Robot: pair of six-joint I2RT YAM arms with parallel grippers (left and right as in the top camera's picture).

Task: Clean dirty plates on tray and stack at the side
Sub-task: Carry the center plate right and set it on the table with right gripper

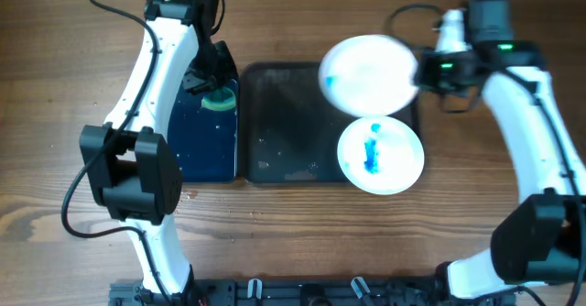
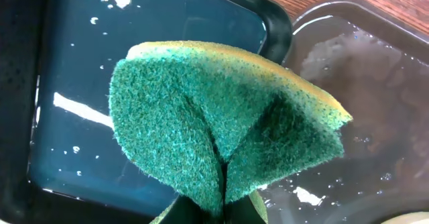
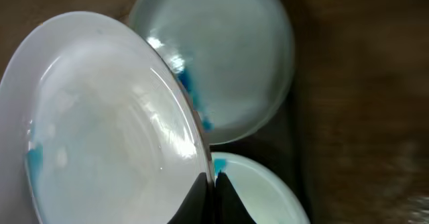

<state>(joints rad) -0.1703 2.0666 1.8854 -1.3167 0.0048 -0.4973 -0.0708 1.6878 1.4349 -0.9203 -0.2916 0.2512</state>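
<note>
Right tool: is closing its two fingers on the rim of the lifted plate, with the edge running into the narrow slot between them.

Lifted plate: is hanging tilted in the air above the far right corner of the tray. Its face is looking mostly white, and a pale blue trace is showing near one edge.

Second plate: is lying just beneath the lifted one, with a blue smear showing where the two overlap in the wrist view.

Third plate: is peeking in at the lower edge of the same view, with blue at its rim. From overhead, only one plate is showing flat on the tray, at its near right corner, and a blue streak is running down its middle.

Tray: is sitting at the centre of the bench. Its dark floor is glistening wet and is bare on the left half.

Left tool: is pinching the green sponge hard at its lower edge, so the pad is folding into two lobes.

Green sponge: is hanging over the far end of the dark blue tub, close to the wall it shares with the tray.

Dark blue tub: is standing right against the tray's left side, and its floor is shining wet.
</note>
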